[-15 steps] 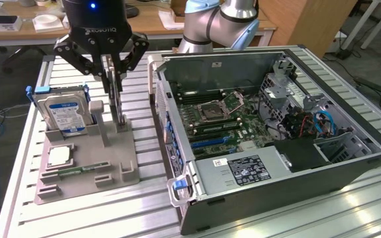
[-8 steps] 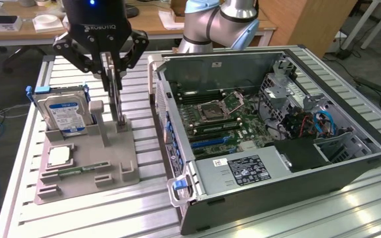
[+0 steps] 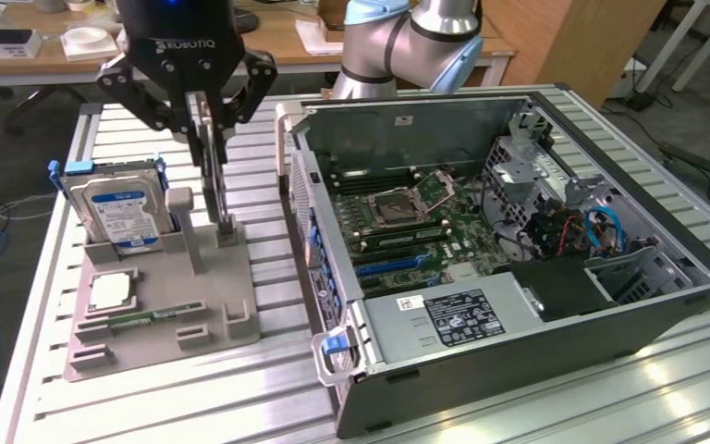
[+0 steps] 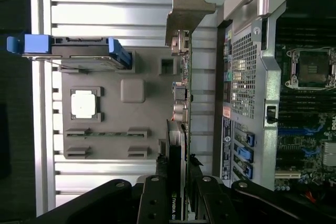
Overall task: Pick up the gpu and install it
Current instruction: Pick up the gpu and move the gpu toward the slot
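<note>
Standing upright at the holder's far corner on the exterior view's left, the silver hard drive (image 3: pixel 115 211) sits in a blue caddy. The grey holder (image 3: pixel 207 305) lies on the slatted table (image 3: pixel 182 400), near the table's edge on that side. A square processor chip (image 3: pixel 108 291) and a narrow green memory stick (image 3: pixel 145 320) lie flat toward the holder's near edge. Along the holder's edge nearest the case, the gpu (image 3: pixel 217 185) stands on end, its lower end at a slot. Whether it is seated there cannot be told. The gripper (image 3: pixel 208 129) pinches the gpu's upper part, one finger against each face. Rightmost, the open computer case (image 3: pixel 491 388) lies on its side, with the motherboard (image 3: pixel 405 222) exposed.
</note>
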`<state>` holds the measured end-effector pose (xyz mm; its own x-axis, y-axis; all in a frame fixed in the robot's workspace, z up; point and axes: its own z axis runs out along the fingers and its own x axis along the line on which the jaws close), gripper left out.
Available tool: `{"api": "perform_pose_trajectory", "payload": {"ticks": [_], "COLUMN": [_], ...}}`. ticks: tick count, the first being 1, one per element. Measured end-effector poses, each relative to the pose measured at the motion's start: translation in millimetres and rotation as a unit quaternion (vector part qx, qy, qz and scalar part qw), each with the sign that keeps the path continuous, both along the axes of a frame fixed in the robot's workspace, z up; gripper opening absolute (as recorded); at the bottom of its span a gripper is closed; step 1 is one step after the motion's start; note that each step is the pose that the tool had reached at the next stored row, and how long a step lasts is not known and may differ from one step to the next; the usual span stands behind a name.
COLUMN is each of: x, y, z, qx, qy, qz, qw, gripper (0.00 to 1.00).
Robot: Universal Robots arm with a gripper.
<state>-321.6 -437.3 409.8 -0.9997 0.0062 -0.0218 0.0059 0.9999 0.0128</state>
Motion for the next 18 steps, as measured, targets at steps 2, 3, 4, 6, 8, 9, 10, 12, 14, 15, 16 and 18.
{"api": "perform_pose_trajectory", "payload": {"ticks": [2, 3, 4, 6, 8, 9, 10, 12, 14, 15, 16, 18], "x": [0.0, 0.0, 0.0, 0.0, 0.0, 0.0, 0.0, 0.0, 0.0, 0.0, 0.0, 0.0], "y": [0.0, 0.0, 0.0, 0.0, 0.0, 0.0, 0.0, 0.0, 0.0, 0.0, 0.0, 0.0], "z": [1.3, 1.9, 2.5, 3.8, 5.1, 5.7, 6.4, 7.8, 9.2, 10.0, 10.8, 12.7], "qx": [0.0000, 0.0000, 0.0000, 0.0000, 0.0000, 0.0000, 0.0000, 0.0000, 0.0000, 0.0000, 0.0001, 0.0004], "qy": [0.0000, 0.0000, 0.0000, 0.0000, 0.0000, 0.0000, 0.0000, 0.0000, 0.0000, 0.0000, 0.0000, 0.0000], "qz": [0.000, 0.000, 0.000, 0.000, 0.000, 0.000, 0.000, 0.000, 0.000, 0.000, 0.000, 0.000], "qw": [1.0000, 1.0000, 1.0000, 1.0000, 1.0000, 1.0000, 1.0000, 1.0000, 1.0000, 1.0000, 1.0000, 1.0000], "gripper": [0.26, 0.26, 0.26, 0.26, 0.26, 0.26, 0.26, 0.26, 0.26, 0.26, 0.26, 0.26]}}
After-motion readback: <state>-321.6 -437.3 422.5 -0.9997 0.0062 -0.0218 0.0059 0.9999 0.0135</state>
